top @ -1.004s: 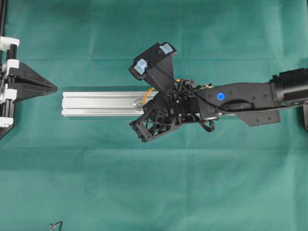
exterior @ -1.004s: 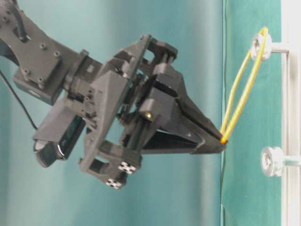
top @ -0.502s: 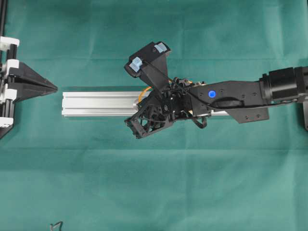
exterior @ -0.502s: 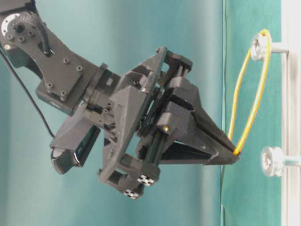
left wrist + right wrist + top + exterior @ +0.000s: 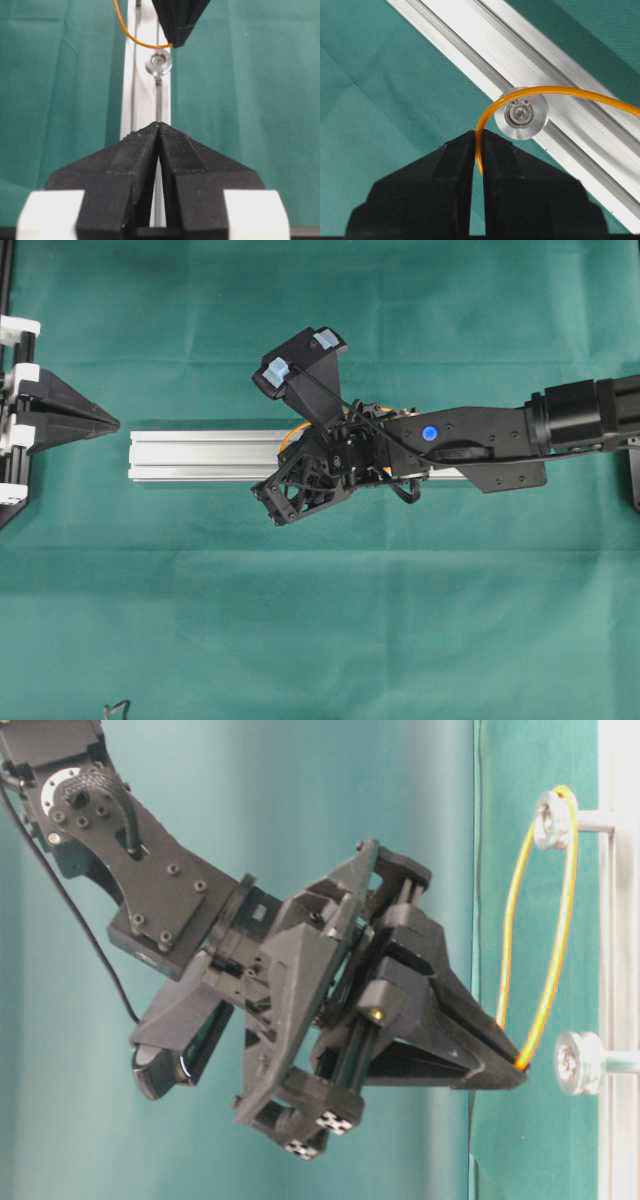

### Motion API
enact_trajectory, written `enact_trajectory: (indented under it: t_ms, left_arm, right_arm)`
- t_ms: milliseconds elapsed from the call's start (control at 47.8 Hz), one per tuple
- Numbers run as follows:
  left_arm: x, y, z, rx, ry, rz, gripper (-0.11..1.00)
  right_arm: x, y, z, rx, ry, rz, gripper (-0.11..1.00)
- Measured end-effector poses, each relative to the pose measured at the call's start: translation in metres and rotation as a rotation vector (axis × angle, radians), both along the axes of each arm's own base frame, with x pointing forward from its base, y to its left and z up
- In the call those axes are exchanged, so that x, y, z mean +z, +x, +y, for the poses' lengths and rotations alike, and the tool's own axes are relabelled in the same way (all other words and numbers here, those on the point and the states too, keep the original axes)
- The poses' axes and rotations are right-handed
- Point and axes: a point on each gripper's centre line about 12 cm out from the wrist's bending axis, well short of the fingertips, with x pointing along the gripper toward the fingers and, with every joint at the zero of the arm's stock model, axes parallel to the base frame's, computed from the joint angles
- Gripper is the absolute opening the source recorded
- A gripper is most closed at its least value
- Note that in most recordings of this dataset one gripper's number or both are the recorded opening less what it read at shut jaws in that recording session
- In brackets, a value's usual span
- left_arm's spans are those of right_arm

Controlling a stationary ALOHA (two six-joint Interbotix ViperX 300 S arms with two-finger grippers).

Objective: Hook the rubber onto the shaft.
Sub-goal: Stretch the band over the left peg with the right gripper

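Right pincer (image 5: 479, 150) was clamped on the rubber (image 5: 545, 910) — an orange loop pinched between its black fingertips (image 5: 500, 1065). Its far end was hooked over the upper shaft (image 5: 552, 818) on the aluminium rail (image 5: 200, 456), and the near end curved just past the lower shaft (image 5: 521, 113) (whether it touched could not be told). Left pincer (image 5: 158, 131) sat with its jaws together on nothing, at the rail's other end — well apart, above the green desk (image 5: 320, 620).
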Motion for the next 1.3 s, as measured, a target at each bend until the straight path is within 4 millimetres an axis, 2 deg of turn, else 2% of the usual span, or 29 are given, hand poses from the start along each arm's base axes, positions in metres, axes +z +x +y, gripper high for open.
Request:
enact_trajectory:
  t_ms: [669,1297]
  left_arm:
    - [0.000,0.000,0.000,-0.001,0.000,0.000,0.00]
    - [0.000,0.000,0.000,-0.005,0.005,0.002,0.00]
  right_arm:
    - [-0.025,0.011,-0.008,-0.011,0.010,-0.017,0.07]
    - [-0.033,0.019,-0.012,-0.029,0.025,-0.015,0.07]
